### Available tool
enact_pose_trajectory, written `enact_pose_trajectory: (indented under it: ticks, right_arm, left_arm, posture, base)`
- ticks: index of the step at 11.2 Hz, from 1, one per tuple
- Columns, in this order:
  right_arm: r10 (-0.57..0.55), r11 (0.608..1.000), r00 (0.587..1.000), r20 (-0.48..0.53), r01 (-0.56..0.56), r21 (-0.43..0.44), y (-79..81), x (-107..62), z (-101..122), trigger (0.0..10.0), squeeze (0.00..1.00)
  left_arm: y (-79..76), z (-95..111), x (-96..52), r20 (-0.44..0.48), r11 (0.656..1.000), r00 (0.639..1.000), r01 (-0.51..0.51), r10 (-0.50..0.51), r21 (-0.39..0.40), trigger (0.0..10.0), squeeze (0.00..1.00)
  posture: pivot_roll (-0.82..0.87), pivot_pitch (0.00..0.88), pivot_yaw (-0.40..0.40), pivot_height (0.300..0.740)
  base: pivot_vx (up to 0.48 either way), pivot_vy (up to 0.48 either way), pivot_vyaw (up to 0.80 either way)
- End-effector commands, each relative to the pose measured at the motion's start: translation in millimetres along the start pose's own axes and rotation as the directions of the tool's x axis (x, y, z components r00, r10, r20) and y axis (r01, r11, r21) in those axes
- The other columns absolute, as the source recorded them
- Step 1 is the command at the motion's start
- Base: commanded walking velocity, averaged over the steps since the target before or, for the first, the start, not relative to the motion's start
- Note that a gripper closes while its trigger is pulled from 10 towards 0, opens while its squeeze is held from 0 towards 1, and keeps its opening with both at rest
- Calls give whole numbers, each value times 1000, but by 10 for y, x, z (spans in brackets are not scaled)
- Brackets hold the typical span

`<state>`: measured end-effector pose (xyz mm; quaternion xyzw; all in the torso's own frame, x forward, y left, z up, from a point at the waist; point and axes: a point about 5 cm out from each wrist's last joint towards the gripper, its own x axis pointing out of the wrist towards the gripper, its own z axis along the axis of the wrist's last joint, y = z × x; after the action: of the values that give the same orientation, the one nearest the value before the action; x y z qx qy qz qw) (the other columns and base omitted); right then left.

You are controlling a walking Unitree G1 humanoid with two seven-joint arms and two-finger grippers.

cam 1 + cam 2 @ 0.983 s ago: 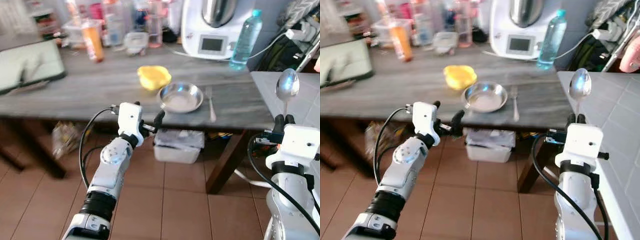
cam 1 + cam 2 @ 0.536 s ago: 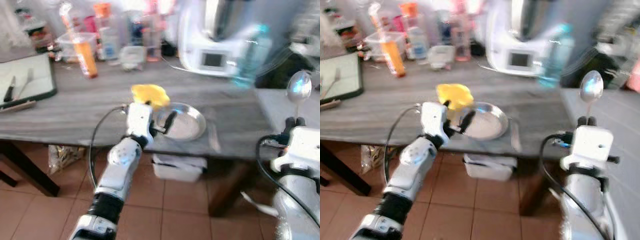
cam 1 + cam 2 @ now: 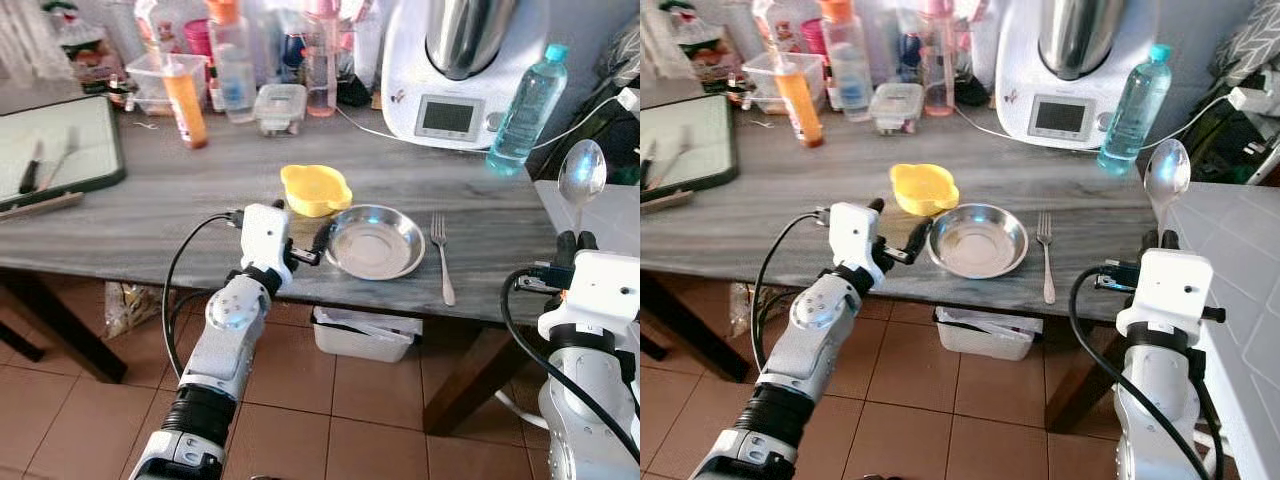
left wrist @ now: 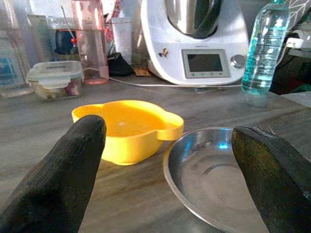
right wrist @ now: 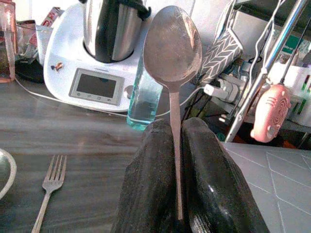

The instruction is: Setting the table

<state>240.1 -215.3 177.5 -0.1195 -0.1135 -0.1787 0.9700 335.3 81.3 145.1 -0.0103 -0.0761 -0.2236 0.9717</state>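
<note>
spoon [image 5: 172, 46], light, stiff and likely slippery, stands bowl-up with its thin handle pinched between the right gripper's [image 5: 177, 145] closed fingers right of the table [image 3: 150, 200], while the left gripper [image 3: 300, 245] hovers spread beside the steel plate [image 3: 375, 240].

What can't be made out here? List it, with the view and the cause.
- Lower handle of the spoon: right wrist view, pinched between the right gripper fingers.
- Near rim of the metal plate: left wrist view, cut off by the picture edge and the left gripper finger.
- Contents of the plastic box under the table: left eye view, hidden by the table edge.
</note>
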Motion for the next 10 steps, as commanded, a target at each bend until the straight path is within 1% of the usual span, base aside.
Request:
enact_pose_trajectory:
  ticks: [1, 10]
  right_arm:
    - [-13, 1000, 1000, 16, 13, -6, -28, 8, 52, 10000, 0]
    - [-9, 1000, 1000, 4, 9, -4, -21, -5, 33, 10000, 0]
  left_arm:
    - [-47, 2, 11, -8, 1000, 1000, 24, -24, 7, 10000, 0]
    - [-68, -2, 29, -18, 1000, 999, 26, -26, 2, 10000, 0]
  posture:
    - [36, 93, 6, 740]
    - [35, 95, 10, 740]
  base:
    - [0, -296, 0]
    - [0, -292, 0]
